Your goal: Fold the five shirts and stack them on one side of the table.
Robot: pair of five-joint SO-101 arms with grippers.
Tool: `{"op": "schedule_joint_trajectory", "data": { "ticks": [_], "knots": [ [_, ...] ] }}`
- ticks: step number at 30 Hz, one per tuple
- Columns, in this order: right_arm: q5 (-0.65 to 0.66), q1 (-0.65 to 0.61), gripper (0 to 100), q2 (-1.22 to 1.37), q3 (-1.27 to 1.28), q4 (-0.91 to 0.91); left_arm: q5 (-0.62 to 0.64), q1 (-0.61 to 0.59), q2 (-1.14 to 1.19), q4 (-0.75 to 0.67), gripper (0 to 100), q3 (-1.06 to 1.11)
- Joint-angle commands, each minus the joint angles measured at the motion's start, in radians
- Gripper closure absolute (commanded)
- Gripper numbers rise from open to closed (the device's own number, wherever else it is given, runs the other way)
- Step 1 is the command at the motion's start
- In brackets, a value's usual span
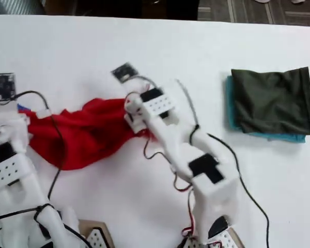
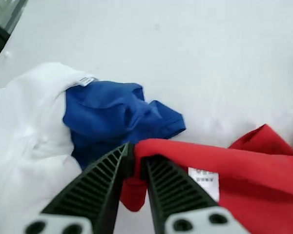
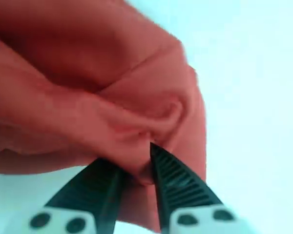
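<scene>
Table, high view: a white table (image 1: 144,46) is seen from above, and a strip of dark floor is seen beyond its far edge.
Red shirt, high view: the red shirt (image 1: 82,137) is spread crumpled across the left half of the table, drawn out between the two arms.
Left arm, high view: the left arm (image 1: 13,170) is set at the near left corner, with its tip brought to the shirt's left end.
Right arm, high view: the right arm (image 1: 196,165) is extended from the near edge, with its tip at the shirt's right end.
Folded stack, high view: a dark green shirt (image 1: 274,101) is laid folded on a teal shirt (image 1: 230,111) at the right side of the table, well apart from the red one.
Left gripper, left wrist view: the left gripper (image 2: 136,156) is clamped on an edge of the red shirt, and a white label (image 2: 204,178) is seen on the cloth just beside the fingers.
Other shirts, left wrist view: a blue shirt (image 2: 112,117) is bunched just beyond the clamped edge and is touched by a white shirt (image 2: 24,141) lying beside it; both are rested on the table.
Right gripper, right wrist view: the right gripper (image 3: 136,163) is closed on a gathered fold of the red shirt, whose creases are drawn toward the black fingers; bare table is seen beside the cloth.
</scene>
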Motion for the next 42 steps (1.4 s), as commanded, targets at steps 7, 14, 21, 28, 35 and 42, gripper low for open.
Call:
{"op": "schedule_joint_trajectory", "data": {
  "ticks": [7, 14, 21, 28, 35, 42],
  "knots": [
    [0.083, 0.156, 97.6, -0.440, 0.150, 0.113, 0.011, 0.367, -0.021, 0.006, 97, -0.012],
    [0.215, 0.303, 97.6, -0.874, 0.388, 0.174, 0.152, 0.496, -0.183, 0.138, 97, -0.104],
    [0.296, 0.329, 97.6, -1.144, 0.776, 0.068, 0.149, 0.557, -0.425, 0.258, 97, -0.005],
    [0.295, 0.337, 85.1, -1.049, 0.973, -0.153, 0.017, 0.497, -0.453, -0.009, 97, 0.354],
    [0.295, 0.341, 82.0, -0.812, 0.827, -0.303, 0.023, 0.354, -0.453, -0.141, 97, 0.452],
    [0.295, 0.343, 83.7, -0.479, 0.479, -0.246, 0.023, 0.342, -0.453, -0.175, 97, 0.478]
  ]
}}
